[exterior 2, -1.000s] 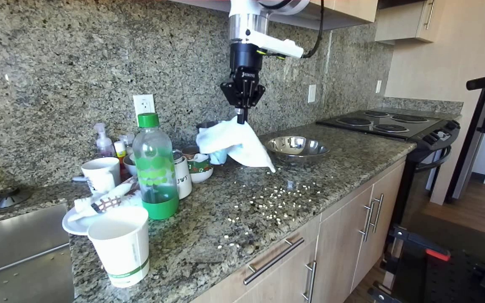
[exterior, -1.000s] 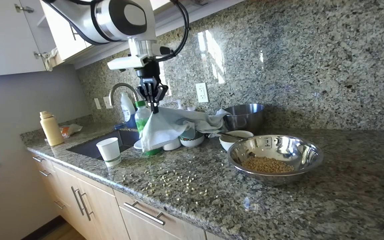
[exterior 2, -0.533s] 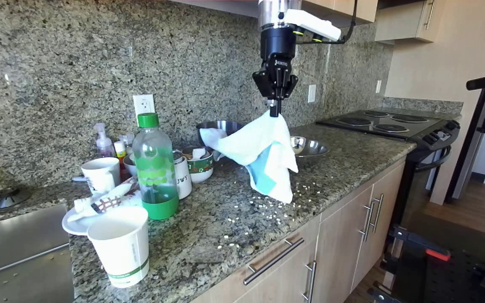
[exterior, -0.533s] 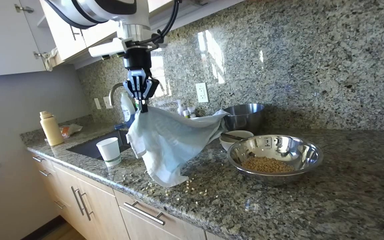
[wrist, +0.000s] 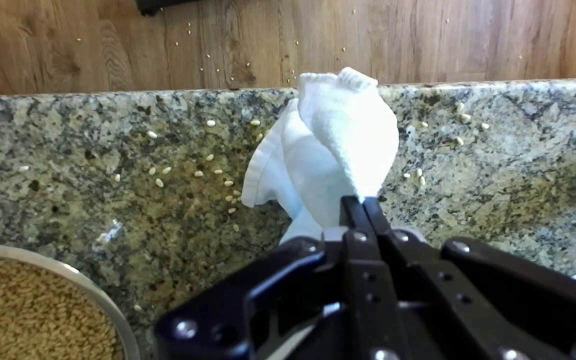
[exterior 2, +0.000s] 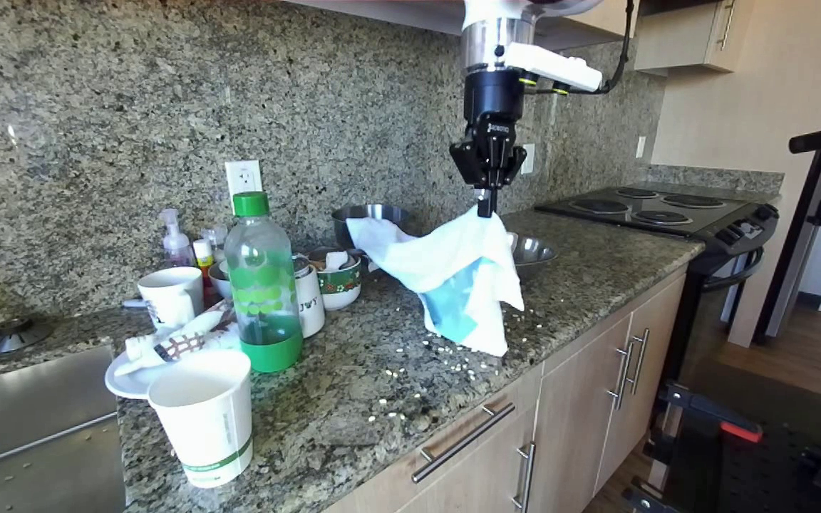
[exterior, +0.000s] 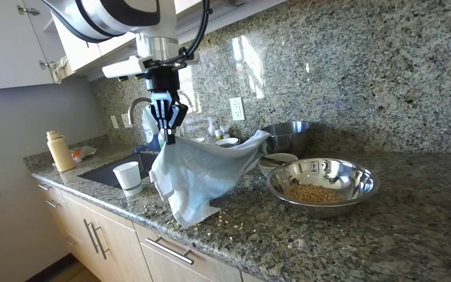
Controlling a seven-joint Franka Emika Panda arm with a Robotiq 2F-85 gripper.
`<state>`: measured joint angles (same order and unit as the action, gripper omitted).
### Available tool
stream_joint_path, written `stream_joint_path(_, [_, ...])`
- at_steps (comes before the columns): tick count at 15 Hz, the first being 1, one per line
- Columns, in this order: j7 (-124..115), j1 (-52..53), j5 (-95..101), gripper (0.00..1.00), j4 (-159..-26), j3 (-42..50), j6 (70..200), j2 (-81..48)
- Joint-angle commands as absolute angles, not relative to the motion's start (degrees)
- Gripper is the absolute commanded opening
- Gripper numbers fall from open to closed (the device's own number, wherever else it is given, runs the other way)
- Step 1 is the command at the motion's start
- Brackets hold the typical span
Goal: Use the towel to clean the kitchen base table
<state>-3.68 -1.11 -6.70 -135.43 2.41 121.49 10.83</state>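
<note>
The white and pale blue towel [exterior: 200, 172] hangs from my gripper [exterior: 170, 140], with its lower edge at or just above the counter near the front edge. The towel [exterior 2: 446, 274] stretches back to the dark steel bowl; I cannot tell if it rests on the rim. My gripper [exterior 2: 486, 208] is shut on one part of the towel. In the wrist view the fingertips [wrist: 361, 200] pinch the towel [wrist: 323, 145]. Pale grains [wrist: 159, 183] lie scattered on the granite counter [wrist: 68, 125] on both sides of it; some are hidden under it.
A steel bowl of grain [exterior: 323, 205], a dark steel bowl [exterior: 288, 137] and a small white bowl [exterior: 267, 169] stand near the towel. A green bottle [exterior 2: 268, 285], a paper cup [exterior 2: 204, 420] and mugs stand toward the sink [exterior 2: 40, 427]. Grains also lie on the floor [wrist: 218, 50].
My gripper has moved away from the back wall toward the counter's front edge, then down slightly. The towel has come along and now hangs lower, over the scattered grains.
</note>
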Motion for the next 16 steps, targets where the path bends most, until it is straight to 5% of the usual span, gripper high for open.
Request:
stream_joint_path(1, [-2.13,-1.63,-7.63,0.0,-139.34,2.92,130.0,8.39])
stream_joint_path(16, [-4.76,-2.64,-7.12,0.0,-143.11,3.67,139.66,-6.08])
